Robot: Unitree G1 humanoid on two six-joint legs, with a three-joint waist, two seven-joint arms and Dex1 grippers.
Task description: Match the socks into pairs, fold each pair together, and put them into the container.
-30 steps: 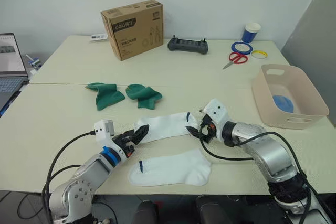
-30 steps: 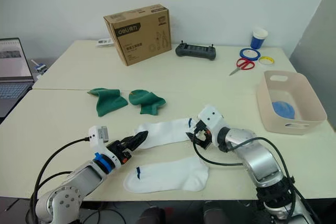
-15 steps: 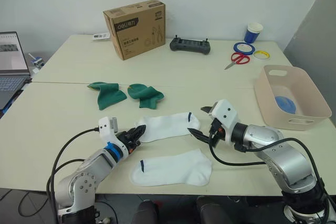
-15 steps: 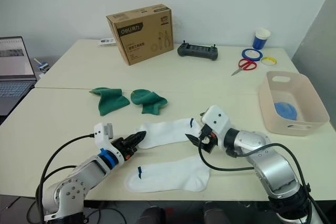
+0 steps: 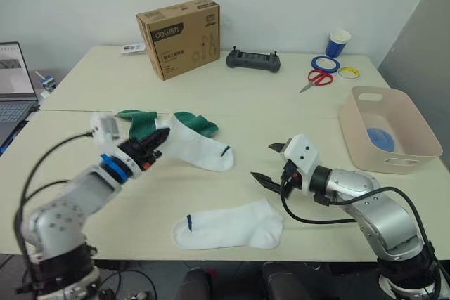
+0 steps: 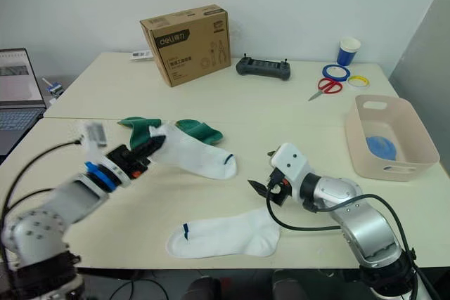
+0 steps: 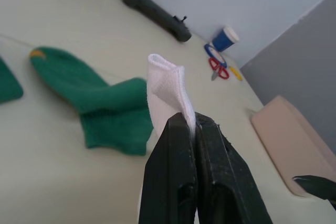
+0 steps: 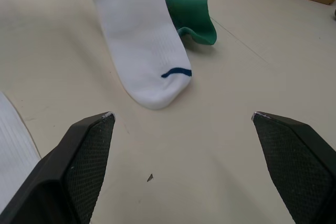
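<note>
Nearest the front edge of the cream table (image 5: 84,89), a white ankle sock with a small dark mark (image 5: 228,225) lies flat and untouched, its marked toe toward the robot's left. Just beyond it on the right, the right gripper (image 5: 269,164) hovers low over bare tabletop with its two black fingers spread wide and nothing between them. On the left, the left gripper (image 5: 156,141) has its fingers clamped tight on one end of the second white sock with a dark mark (image 5: 198,147), which trails from the fingertips toward the table centre with its far end resting on the surface. This sock lies partly across the two dark green ankle socks (image 5: 197,122) just behind it; whether it presses on them cannot be told. Well to the right, the pale pinkish-beige rectangular plastic tub with rounded corners (image 5: 415,147) stands upright near the table's right edge, and a light blue bundle (image 5: 380,137) rests on its floor. At the far side of the table stand a brown cardboard box (image 5: 179,36), a dark grey handheld controller (image 5: 252,60), red-handled scissors (image 5: 315,79), two rolls of tape, blue (image 5: 323,64) and yellow (image 5: 346,72), and a blue paper cup (image 5: 337,43).
</note>
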